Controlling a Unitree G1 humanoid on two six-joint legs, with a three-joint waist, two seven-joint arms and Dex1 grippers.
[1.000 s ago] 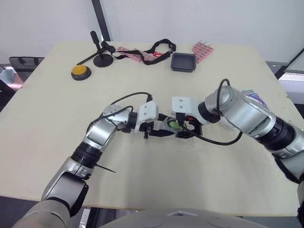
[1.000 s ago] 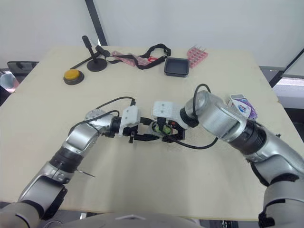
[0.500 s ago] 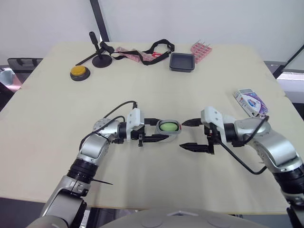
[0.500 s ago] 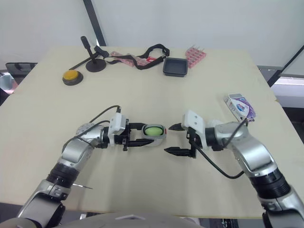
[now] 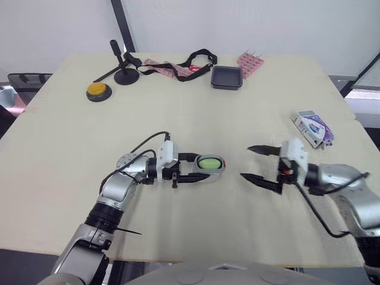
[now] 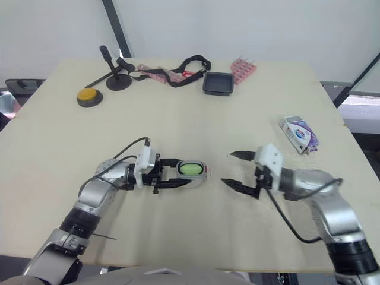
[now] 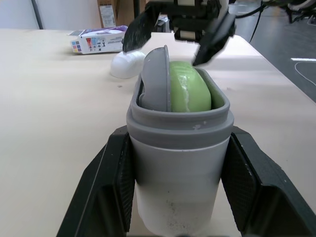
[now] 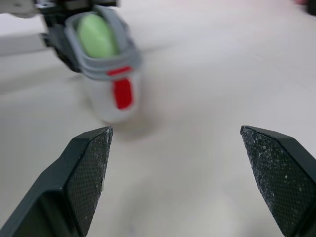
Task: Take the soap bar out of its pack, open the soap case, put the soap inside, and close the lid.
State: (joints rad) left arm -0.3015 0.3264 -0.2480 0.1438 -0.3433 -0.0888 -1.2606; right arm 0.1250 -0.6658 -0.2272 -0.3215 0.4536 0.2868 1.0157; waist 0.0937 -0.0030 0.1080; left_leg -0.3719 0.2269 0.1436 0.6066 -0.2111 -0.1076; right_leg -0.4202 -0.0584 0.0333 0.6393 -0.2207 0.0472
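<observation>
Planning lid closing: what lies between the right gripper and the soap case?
Bare table between right gripper and soap case, in the left eye view.

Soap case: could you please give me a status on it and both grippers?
Left gripper jaws shut on grey-rimmed white soap case. Green oval soap bar inside, grey lid not yet closed. Right gripper jaws open, empty, apart from case.

A pale beige table [image 5: 71, 154] carries everything. Along its far edge lie a yellow button [image 5: 98, 91], a small black stand [image 5: 123, 66], a black strap [image 5: 191, 59] tangled with a pink wrapper [image 5: 163, 66], a black tray [image 5: 227, 77] and a pink block [image 5: 252, 61] (ridged on top). A purple-and-white soap box [image 5: 313, 127] lies near the right edge.
</observation>
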